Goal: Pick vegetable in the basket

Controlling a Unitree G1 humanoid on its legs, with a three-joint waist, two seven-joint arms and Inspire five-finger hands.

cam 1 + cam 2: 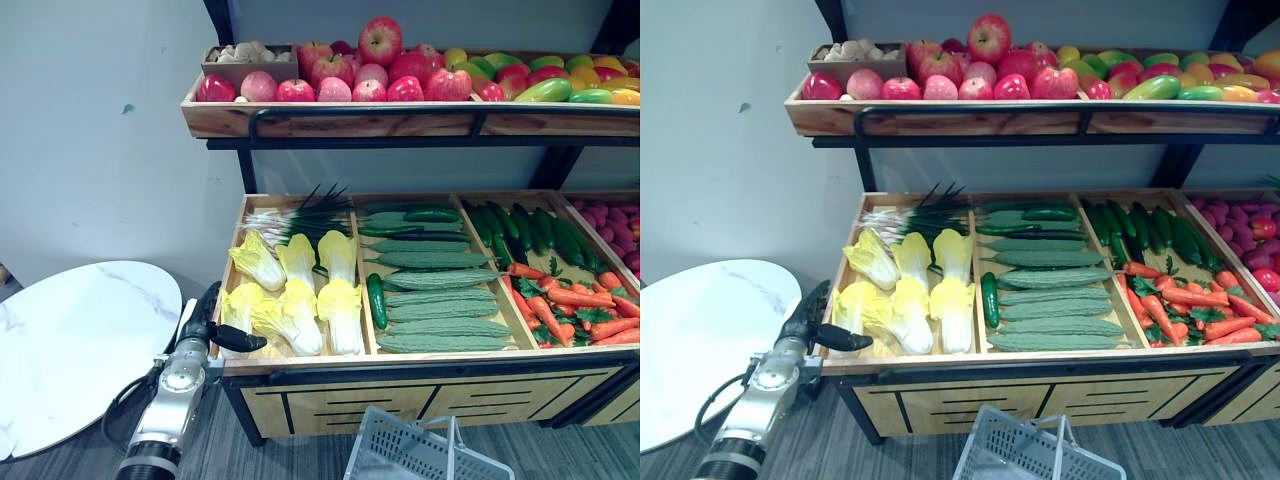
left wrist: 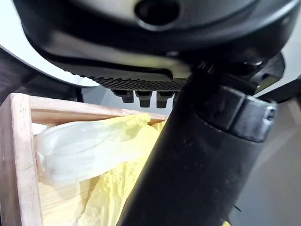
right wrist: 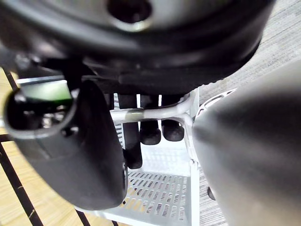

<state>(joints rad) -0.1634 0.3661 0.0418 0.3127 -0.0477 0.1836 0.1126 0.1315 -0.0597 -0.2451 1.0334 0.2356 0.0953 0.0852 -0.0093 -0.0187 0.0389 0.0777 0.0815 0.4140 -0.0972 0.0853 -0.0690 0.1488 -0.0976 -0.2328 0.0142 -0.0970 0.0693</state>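
Note:
Several yellow-and-white napa cabbages (image 1: 300, 300) lie in the left compartment of the lower wooden crate (image 1: 300, 365). My left hand (image 1: 205, 320) hovers at the crate's front left corner, open, fingers straight and thumb pointing toward the cabbages. In the left wrist view one cabbage (image 2: 94, 146) lies just past the fingertips, inside the crate wall (image 2: 14, 155). A white plastic basket (image 1: 400, 455) hangs low in front of the stand. My right hand (image 3: 141, 47) has its fingers (image 3: 150, 127) curled over the basket's handle (image 3: 160, 112).
Green cucumbers and bitter gourds (image 1: 430, 290) fill the middle compartment, with carrots (image 1: 570, 310) to the right. An upper shelf (image 1: 400, 120) of apples and mangoes overhangs the back. A round white marble table (image 1: 70, 350) stands to the left.

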